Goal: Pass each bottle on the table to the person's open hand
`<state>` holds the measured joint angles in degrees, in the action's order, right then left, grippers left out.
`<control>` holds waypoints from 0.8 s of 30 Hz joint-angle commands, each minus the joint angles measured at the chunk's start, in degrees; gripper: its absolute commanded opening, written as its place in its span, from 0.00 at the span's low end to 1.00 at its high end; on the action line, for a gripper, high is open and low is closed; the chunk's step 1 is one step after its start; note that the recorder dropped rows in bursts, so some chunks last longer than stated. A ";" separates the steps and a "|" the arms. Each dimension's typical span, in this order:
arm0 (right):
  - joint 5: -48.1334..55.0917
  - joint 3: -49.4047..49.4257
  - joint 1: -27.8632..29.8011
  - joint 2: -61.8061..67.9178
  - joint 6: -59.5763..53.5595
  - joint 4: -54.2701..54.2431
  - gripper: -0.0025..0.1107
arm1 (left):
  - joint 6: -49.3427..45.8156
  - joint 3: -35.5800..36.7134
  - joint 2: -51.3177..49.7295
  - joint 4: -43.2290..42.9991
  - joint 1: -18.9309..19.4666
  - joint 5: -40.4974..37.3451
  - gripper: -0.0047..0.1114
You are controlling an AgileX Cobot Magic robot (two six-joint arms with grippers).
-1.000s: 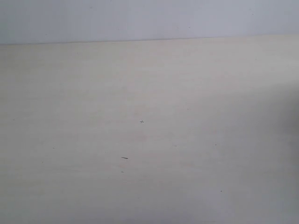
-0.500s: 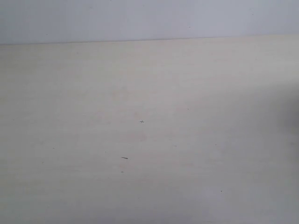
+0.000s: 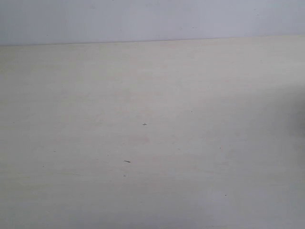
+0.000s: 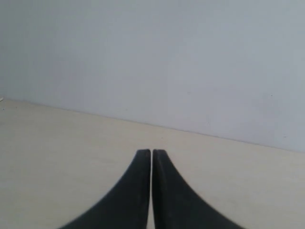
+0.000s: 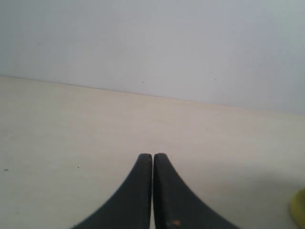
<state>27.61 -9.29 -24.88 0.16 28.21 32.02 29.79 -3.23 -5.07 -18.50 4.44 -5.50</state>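
Two closed, empty grippers: left gripper [image 4: 151, 153], right gripper [image 5: 152, 156]; yellow object [image 5: 299, 209] edge-cropped, axis unreadable.

We log a plain, pale grey-blue wall [image 3: 152, 19] behind the desk [image 3: 152, 86]; the two meet in one straight line. Lighting soft, diffuse. A faint shadow [image 3: 293, 112] darkens the desk's right edge in the exterior view.
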 commanded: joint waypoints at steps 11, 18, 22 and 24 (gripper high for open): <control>-0.78 0.24 0.20 -0.16 0.33 -0.09 0.03 | 0.72 3.23 5.07 -0.41 0.37 0.52 0.07; -0.78 0.24 0.20 -0.16 0.33 -0.09 0.03 | 2.50 3.23 5.07 0.33 0.37 0.51 0.07; -0.78 0.24 0.20 -0.16 0.33 -0.09 0.03 | -10.32 3.23 5.07 12.85 0.37 0.51 0.07; -0.78 0.24 0.20 -0.16 0.33 -0.09 0.03 | -15.01 3.23 5.07 16.08 0.37 0.51 0.07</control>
<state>27.61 -9.29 -24.88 0.16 28.21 32.02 21.84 -0.15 -0.39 -8.55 4.70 -5.50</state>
